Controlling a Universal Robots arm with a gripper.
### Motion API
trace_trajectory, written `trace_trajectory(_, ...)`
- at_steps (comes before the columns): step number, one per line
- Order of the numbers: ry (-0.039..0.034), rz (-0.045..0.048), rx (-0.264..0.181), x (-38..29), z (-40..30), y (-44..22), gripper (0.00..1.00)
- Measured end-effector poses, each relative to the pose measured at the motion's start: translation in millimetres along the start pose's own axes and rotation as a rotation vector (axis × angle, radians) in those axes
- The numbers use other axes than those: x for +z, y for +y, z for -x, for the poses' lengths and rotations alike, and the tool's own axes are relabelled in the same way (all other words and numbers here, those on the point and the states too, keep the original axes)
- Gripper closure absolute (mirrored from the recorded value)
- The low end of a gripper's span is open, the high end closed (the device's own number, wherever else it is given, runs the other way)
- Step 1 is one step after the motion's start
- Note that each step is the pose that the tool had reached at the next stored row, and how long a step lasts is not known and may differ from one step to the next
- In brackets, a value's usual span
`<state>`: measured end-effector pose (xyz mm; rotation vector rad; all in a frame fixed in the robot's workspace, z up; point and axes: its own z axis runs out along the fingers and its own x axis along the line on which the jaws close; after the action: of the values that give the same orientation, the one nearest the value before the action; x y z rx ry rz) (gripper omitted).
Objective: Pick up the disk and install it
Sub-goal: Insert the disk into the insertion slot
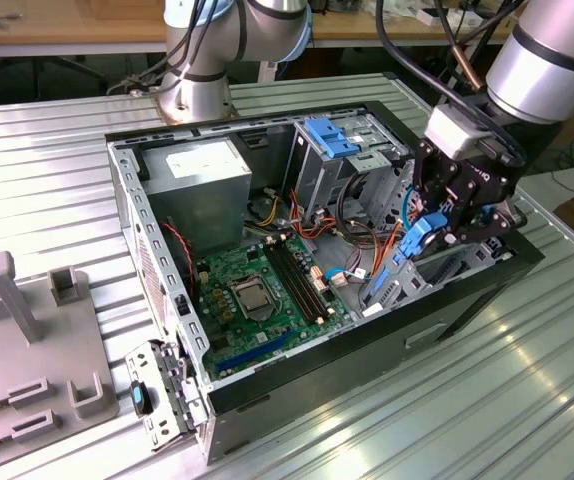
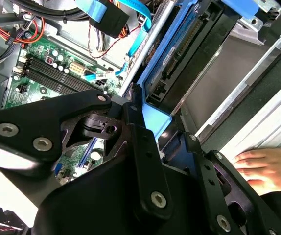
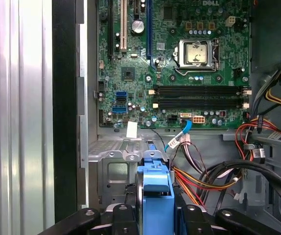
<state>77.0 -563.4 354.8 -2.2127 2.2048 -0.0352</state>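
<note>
The pick-up is done: the claw is clamped on the disk, holding it on edge level with the rim of the open computer case, beside the circuit board. It doesn't look seated yet. Someone's hand rests on the table nearby.

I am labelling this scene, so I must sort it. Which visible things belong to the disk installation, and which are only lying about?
Belongs to the job: the disk, clamped in the gripper; the open computer case; its drive cage.
Just lying about: the grey fixture plate at the exterior view's left; the metal bracket by the case's corner; a person's hand nearby.
</note>
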Motion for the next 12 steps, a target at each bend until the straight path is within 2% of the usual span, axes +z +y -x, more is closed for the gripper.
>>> trace_trajectory(8, -0.0001, -0.0002, 0.0, 1.7, 0.0, 0.0, 0.63)
trace_trajectory(9, 0.0, -0.0001, 0.0, 1.7, -0.1, 0.0, 0.62)
trace_trajectory(10, -0.0001, 0.0, 0.0, 1.8, -0.1, 0.0, 0.56)
trace_trajectory(11, -0.0001, 0.0, 0.0, 1.8, -0.1, 0.0, 0.56)
trace_trajectory(12, 0.0, 0.0, 0.0, 1.8, -0.1, 0.0, 0.49)
